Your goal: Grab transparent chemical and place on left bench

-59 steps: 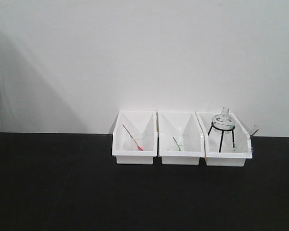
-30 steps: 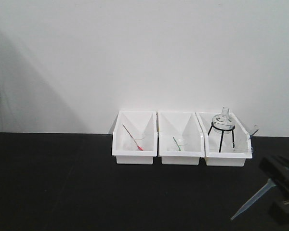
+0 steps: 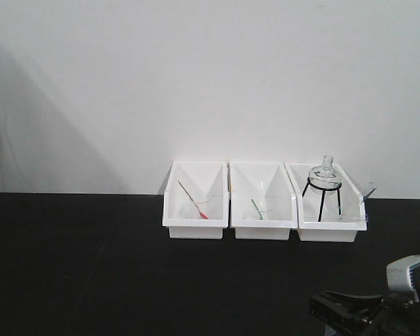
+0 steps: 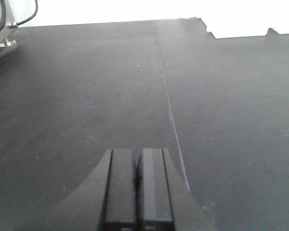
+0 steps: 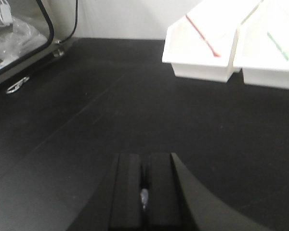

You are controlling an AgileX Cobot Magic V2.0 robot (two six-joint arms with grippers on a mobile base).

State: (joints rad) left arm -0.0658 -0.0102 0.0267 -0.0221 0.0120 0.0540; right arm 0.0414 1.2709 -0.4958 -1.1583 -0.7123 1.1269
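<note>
Front-facing view: my right gripper (image 3: 350, 311) low at the near right, the bins untouched along the wall.

From my right wrist camera, that gripper's fingers (image 5: 127, 192) are pressed together with a small pale, glassy sliver showing between them; I cannot tell what it is, perhaps a clear dropper tip. My left gripper (image 4: 136, 187) is closed on nothing, over bare black bench (image 4: 86, 96). The transparent chemical (image 3: 360, 203), a clear beaker with a colourless dropper, appears to sit in the right-hand white bin (image 3: 327, 233), just beside the glass flask on its black tripod (image 3: 324, 187); it is faint, so I can't be sure of its exact pose. The red-dropper beaker (image 3: 197, 208) and green-dropper beaker (image 3: 258, 210) sit in their own bins. I judge the task barely begun: reaching, grasping, carrying to the left bench and setting down all remain.
</note>
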